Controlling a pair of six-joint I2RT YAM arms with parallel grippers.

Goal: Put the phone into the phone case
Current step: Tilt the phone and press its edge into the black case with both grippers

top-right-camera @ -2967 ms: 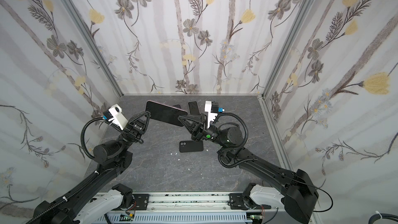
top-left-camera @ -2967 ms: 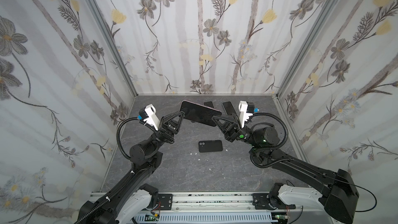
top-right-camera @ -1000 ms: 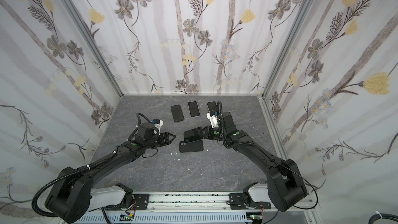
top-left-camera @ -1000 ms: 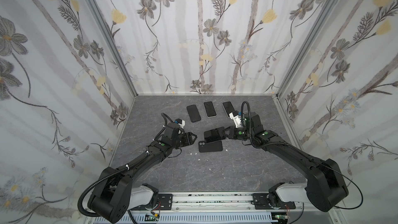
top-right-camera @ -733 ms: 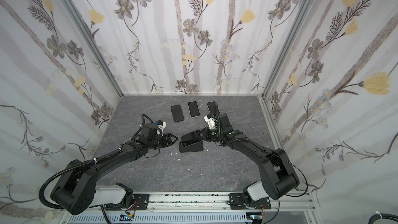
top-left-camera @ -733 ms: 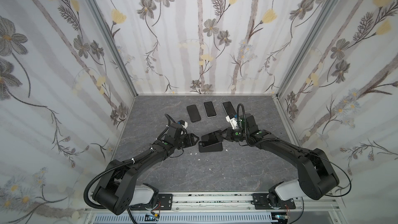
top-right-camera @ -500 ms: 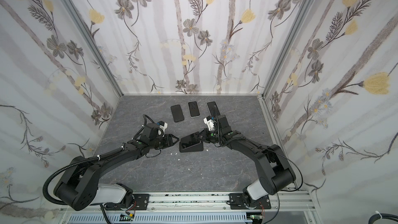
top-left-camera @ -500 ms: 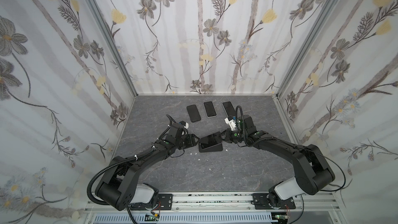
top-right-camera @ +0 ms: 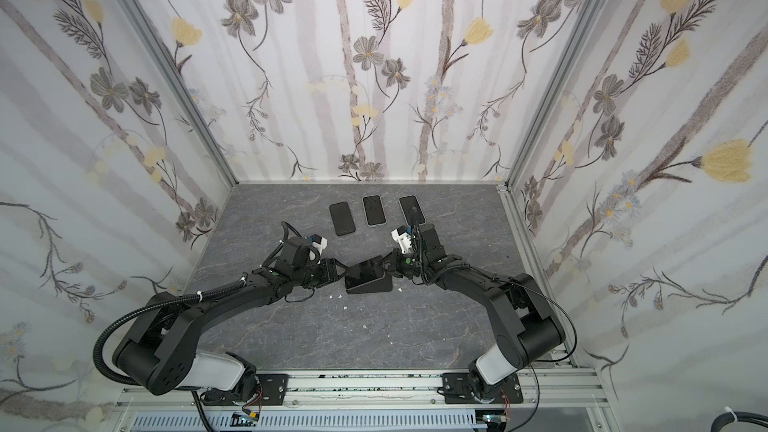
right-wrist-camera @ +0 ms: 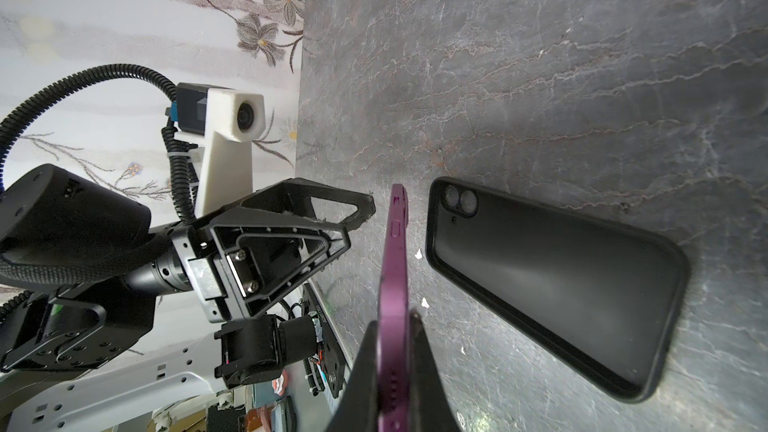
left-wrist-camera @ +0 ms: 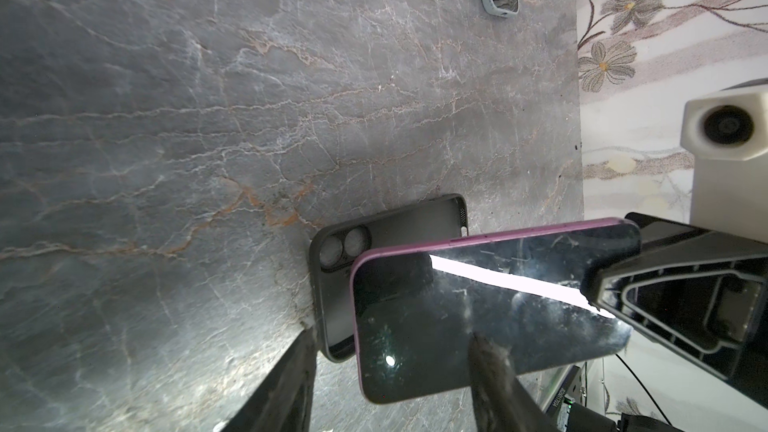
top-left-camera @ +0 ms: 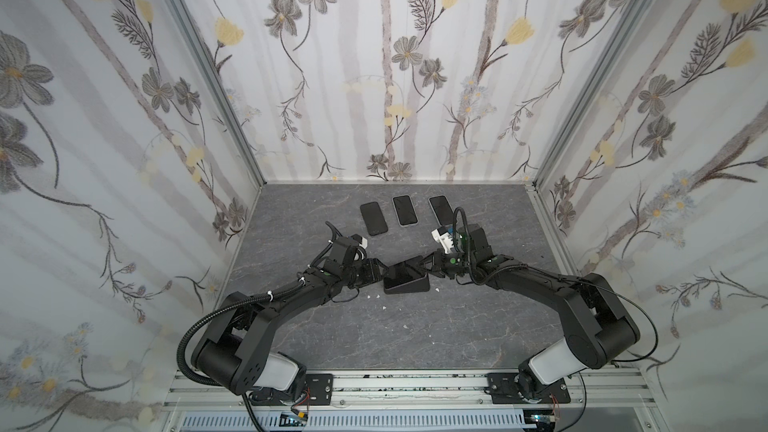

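The right pincer [right-wrist-camera: 395, 322] is clamped on one end of the purple phone [left-wrist-camera: 478, 297], holding it tilted just over the dark phone case [right-wrist-camera: 540, 276] on the worktop [left-wrist-camera: 208, 118]. The left pincer [left-wrist-camera: 390, 340] has its jaws apart by the phone's other end

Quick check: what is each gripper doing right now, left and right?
Left gripper: open, holding nothing.
Right gripper: shut on the purple phone.

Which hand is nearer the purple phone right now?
Right. The right hand grips one end of the purple phone; the left hand stands open close by its other end.
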